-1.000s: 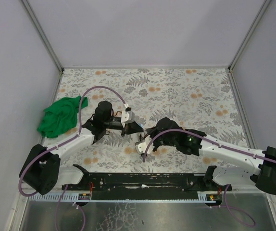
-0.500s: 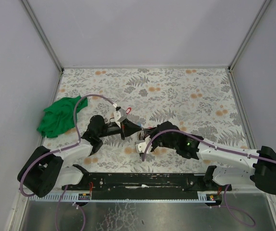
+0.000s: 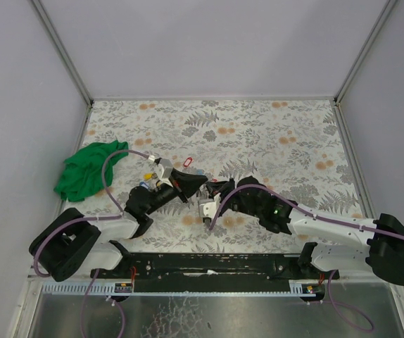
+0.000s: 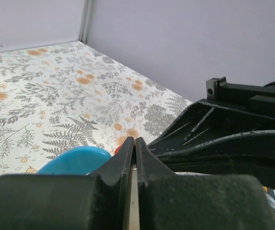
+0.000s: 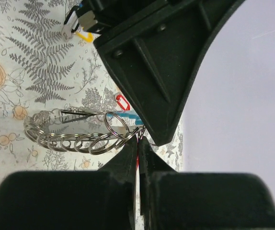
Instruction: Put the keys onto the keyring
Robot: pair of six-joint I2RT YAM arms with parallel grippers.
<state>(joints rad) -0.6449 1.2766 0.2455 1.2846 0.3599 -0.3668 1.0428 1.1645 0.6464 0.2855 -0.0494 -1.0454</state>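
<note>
Through the top camera I see both arms meeting nose to nose near the middle of the floral-patterned bench (image 3: pixel 272 134). The left end effector (image 4: pixel 135 143) has its black fingers pressed flat together, and I cannot tell whether anything thin sits between them. The right end effector (image 5: pixel 138 143) is closed too. The thin keyring loop of dark grey wire with a light-blue arc (image 5: pixel 128 116) runs up to its tips, so I judge it pinches that loop. A row of small silver split rings (image 5: pixel 75 141) trails off toward 9 o'clock from there. A red-tagged metal key (image 5: pixel 122 102) lies just beside the arc at its 12 o'clock, and a yellow-tagged key (image 5: pixel 83 36) lies well apart toward 11. I read the step as threading. I would hold the loop steady with the right arm, take the red-tagged key by its tag, and feed slowly, since the two wedges crowd each other and hide the opening.
</note>
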